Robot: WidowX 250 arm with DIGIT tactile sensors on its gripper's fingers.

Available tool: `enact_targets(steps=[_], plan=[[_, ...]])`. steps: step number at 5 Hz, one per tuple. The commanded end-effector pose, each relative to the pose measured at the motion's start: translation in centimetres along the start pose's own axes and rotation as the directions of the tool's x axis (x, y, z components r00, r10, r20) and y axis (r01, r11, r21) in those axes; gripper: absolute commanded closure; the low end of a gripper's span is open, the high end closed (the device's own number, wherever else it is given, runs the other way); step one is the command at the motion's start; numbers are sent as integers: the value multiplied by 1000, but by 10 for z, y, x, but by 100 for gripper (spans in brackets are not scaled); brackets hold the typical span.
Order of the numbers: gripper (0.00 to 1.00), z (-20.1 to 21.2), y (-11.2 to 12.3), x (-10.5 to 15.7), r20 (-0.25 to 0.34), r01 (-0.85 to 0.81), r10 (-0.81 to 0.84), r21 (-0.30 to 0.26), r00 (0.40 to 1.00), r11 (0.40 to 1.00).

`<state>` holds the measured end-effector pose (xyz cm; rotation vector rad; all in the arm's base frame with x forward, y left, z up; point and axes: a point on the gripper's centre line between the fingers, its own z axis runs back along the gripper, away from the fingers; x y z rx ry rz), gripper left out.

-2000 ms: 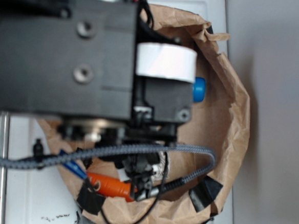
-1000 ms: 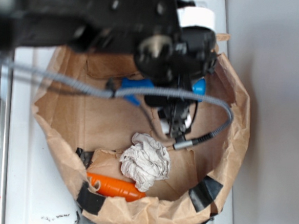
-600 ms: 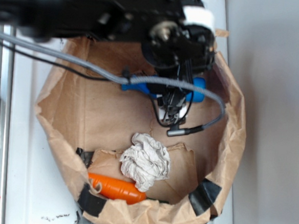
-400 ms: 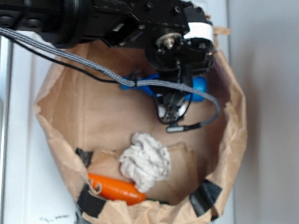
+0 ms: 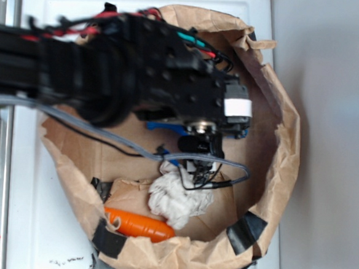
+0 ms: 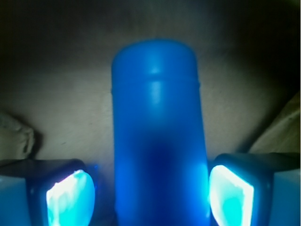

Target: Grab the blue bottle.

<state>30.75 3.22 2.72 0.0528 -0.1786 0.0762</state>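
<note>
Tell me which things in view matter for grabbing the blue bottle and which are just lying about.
Belongs to the job:
- blue bottle, lying between the fingers
- gripper, a pad on either side of it

Just lying about:
- orange toy carrot
- crumpled white cloth
- brown paper bag holding everything

A white worktop (image 5: 37, 235) carries a crumpled brown paper bag (image 5: 286, 154), its open rim spread wide and patched with black tape, reaching close to the worktop's right edge. Small dark specks lie near the bottom edge.
</note>
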Motion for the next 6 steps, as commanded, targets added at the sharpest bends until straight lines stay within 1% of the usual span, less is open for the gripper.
enact_targets(steps=[1, 2, 3, 4, 5, 6], plan=[[100, 12, -16, 22, 33, 8, -8, 1, 999, 1000], [100, 51, -17, 19, 33, 10, -8, -89, 999, 996], [100, 103, -12, 13, 40, 22, -15, -190, 999, 982], [100, 139, -7, 9, 37, 4, 4, -223, 999, 975], [100, 158, -7, 3, 25, -69, 76, -206, 997, 976], [100, 163, -11, -5, 43, -69, 75, -129, 996, 989]])
